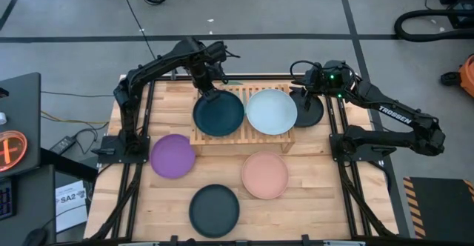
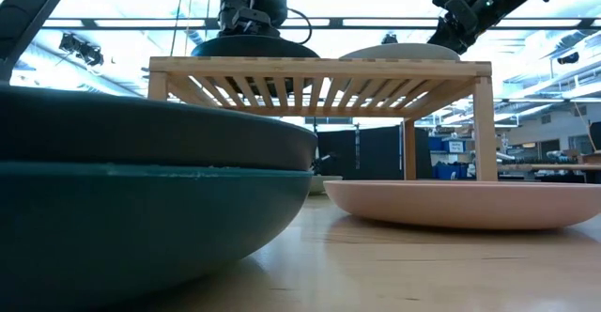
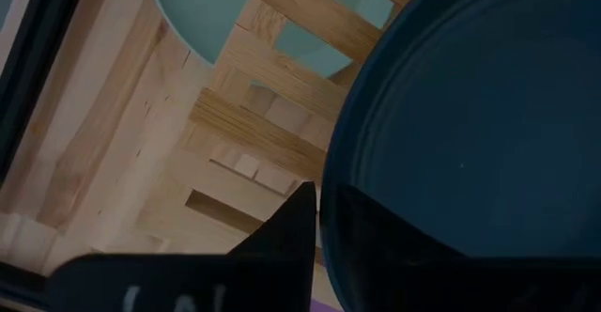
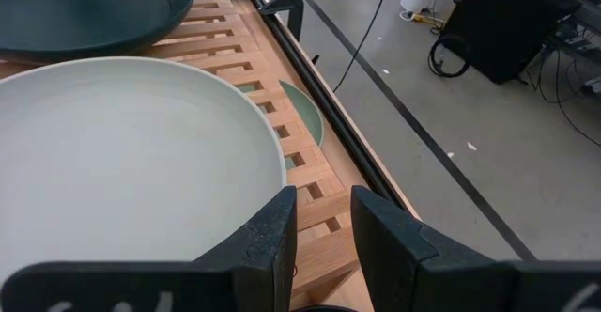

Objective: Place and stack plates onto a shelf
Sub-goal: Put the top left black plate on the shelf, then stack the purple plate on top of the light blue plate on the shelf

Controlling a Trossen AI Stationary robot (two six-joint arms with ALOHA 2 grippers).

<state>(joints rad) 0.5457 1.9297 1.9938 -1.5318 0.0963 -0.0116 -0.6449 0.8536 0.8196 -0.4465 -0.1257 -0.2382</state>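
From above, the shelf (image 1: 244, 135) of light wooden slats sits at the far middle of the table (image 1: 311, 201), with two plates side by side on it: a dark teal plate (image 1: 219, 114) on its left half and a pale blue-white plate (image 1: 272, 111) on its right half. The left gripper (image 1: 208, 87) is at the far rim of the dark teal plate. Its wrist view shows one dark finger (image 3: 286, 237) just outside that rim with a thin gap between them, so the jaws look slackened off the plate, though the other finger is hidden and I cannot be sure. The same view catches a mint green plate (image 3: 211, 11) lying under the slats, which the overhead camera misses.

The right gripper (image 1: 309, 79) is beyond the shelf's far right corner, above a charcoal plate (image 1: 307, 109) that lies on the table just beside the shelf. Its wrist view shows both fingers (image 4: 272, 241) parted and gripping nothing, the pale blue-white plate's rim beside one of them.

On the near table lie a purple plate (image 1: 172, 155), a salmon pink plate (image 1: 265, 175) and a second charcoal plate (image 1: 214, 210). The low view shows that this one is stacked on another teal plate (image 2: 141, 218), unseen from above.
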